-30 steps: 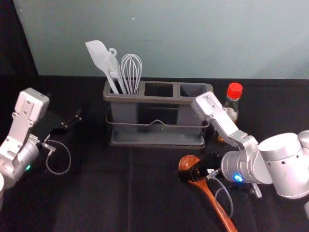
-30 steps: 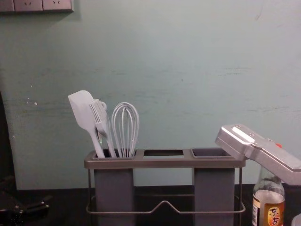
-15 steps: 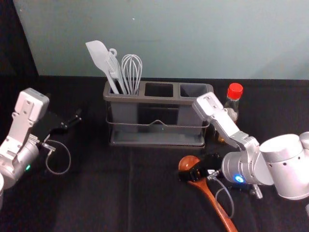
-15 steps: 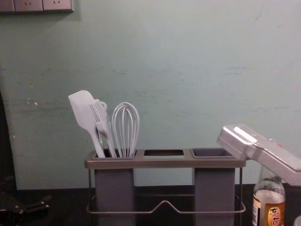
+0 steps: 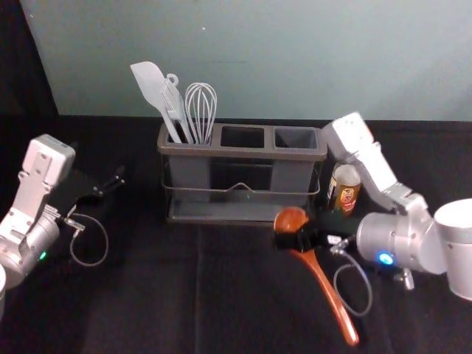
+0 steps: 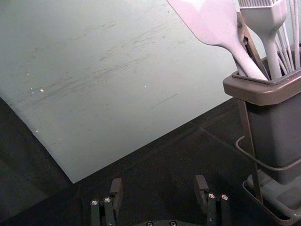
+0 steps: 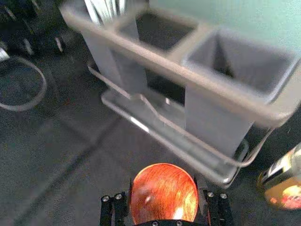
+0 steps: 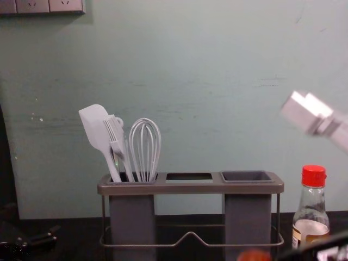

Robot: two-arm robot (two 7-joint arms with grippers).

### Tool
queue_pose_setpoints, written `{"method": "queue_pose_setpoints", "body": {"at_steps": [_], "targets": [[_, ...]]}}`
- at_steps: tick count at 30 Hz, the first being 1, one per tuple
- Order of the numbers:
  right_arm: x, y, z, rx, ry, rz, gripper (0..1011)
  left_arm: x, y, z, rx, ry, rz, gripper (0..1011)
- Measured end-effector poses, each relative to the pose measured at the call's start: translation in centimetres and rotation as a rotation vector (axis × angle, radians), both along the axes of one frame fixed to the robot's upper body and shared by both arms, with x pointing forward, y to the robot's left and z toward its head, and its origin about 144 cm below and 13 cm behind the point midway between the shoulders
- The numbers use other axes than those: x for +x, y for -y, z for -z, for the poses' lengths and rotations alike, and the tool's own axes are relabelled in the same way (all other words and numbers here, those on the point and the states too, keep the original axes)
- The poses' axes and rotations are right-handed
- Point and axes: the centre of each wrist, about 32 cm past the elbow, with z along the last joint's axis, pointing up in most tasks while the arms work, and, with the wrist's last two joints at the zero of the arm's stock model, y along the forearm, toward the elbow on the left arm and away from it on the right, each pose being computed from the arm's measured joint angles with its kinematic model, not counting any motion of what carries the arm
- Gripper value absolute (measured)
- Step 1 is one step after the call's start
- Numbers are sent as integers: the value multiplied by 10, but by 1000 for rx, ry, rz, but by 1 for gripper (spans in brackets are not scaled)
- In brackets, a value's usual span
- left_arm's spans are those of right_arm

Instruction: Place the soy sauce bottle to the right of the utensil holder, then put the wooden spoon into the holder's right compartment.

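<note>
My right gripper is shut on the wooden spoon just below its bowl, the handle slanting toward the front. In the right wrist view the spoon's bowl shows between the fingertips of the right gripper. The utensil holder stands behind it, its right compartment holding nothing visible. Right of the holder, the soy sauce bottle is upright with a red cap; the arm hides its top in the head view. My left gripper is parked at the left, open in its wrist view.
A white spatula, a brush and a whisk stand in the holder's left compartment. The wall rises behind the black-covered table.
My right arm has risen, lifting the spoon off the table and shifting slightly toward the holder. The bottle's cap has come into full view in the chest view. The left arm has stayed put.
</note>
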Motion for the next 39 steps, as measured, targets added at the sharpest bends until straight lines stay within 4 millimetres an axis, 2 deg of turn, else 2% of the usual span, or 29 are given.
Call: {"method": "queue_pose_setpoints", "body": {"at_steps": [11, 19, 30, 39], "targets": [[-23, 30, -34, 235, 264, -87, 820, 0, 0, 0, 0, 0, 0, 1005], [-28, 50, -45, 364, 469, -144, 820, 0, 0, 0, 0, 0, 0, 1005], [-8, 63, -56, 500, 676, -171, 820, 0, 0, 0, 0, 0, 0, 1005], [13, 47, -56, 518, 812, -155, 820, 0, 0, 0, 0, 0, 0, 1005]]}}
